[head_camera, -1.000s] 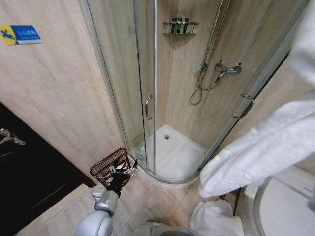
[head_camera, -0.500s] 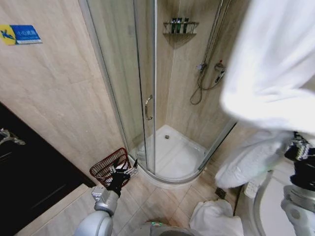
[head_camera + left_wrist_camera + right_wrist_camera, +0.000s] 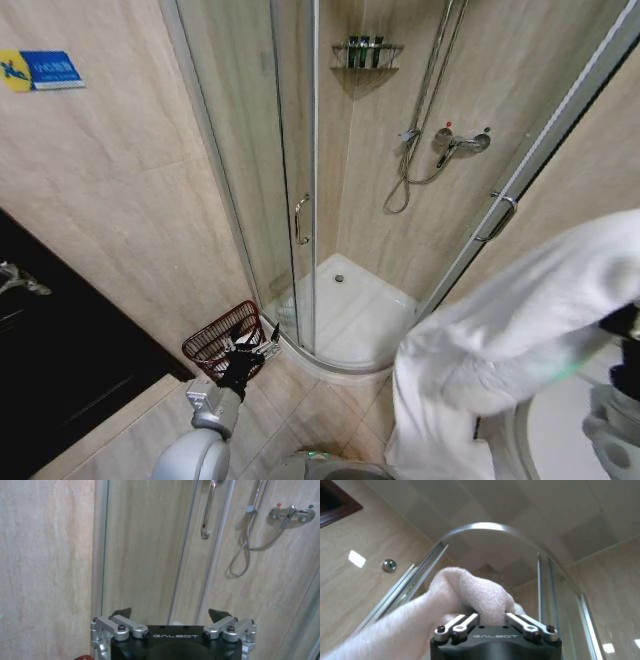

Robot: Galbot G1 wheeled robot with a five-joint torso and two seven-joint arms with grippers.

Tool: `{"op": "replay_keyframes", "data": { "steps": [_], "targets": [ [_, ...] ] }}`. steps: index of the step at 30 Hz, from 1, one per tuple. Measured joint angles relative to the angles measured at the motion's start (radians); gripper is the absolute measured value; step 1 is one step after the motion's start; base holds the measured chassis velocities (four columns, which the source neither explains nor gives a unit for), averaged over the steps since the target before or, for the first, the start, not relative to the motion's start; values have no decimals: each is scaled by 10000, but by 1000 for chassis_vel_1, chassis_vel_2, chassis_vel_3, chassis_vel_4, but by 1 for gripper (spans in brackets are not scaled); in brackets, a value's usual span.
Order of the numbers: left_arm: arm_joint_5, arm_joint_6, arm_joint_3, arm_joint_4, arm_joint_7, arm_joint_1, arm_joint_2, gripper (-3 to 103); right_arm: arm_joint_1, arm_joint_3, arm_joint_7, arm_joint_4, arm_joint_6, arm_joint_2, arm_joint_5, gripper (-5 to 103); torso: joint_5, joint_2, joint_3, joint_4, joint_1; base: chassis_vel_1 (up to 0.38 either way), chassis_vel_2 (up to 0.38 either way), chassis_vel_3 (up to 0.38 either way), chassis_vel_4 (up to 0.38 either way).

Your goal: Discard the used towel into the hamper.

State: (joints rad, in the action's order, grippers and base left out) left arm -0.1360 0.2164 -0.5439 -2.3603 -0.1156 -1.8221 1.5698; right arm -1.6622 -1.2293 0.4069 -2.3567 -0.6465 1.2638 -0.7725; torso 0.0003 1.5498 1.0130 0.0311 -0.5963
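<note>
On right side, big white towel hangs in air, drooping down toward floor. Right tool pinches towel fold tight between its fingers, held high. Glass shower stall behind. Hamper sits on tile floor by wall, just beside shower door, well apart from towel. Left tool low, near hamper rim, fingers spread wide, holding nothing.

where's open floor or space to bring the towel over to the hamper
Bare tiles run between the shower base and the left gripper, open beside the hamper. Something white lies in the hamper. The space is crowded on the right, where the right gripper holds the towel draping low.
</note>
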Motion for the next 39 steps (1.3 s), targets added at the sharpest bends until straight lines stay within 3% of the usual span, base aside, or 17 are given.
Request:
{"op": "replay_keyframes", "data": {
  "steps": [16, 39],
  "targets": [
    [0, -1, 0, 0, 0, 0, 0, 100, 276, -422, -1702, -641, 455, -203, 126, 8, -3, 0, 0, -1, 1, 0, 0, 0, 0],
    [0, 0, 0, 0, 0, 0, -3, 100, 382, -425, -1720, -712, 651, -341, 72, 8, -8, 0, 0, -2, 1, 28, 25, -24, -30]
  ]
}}
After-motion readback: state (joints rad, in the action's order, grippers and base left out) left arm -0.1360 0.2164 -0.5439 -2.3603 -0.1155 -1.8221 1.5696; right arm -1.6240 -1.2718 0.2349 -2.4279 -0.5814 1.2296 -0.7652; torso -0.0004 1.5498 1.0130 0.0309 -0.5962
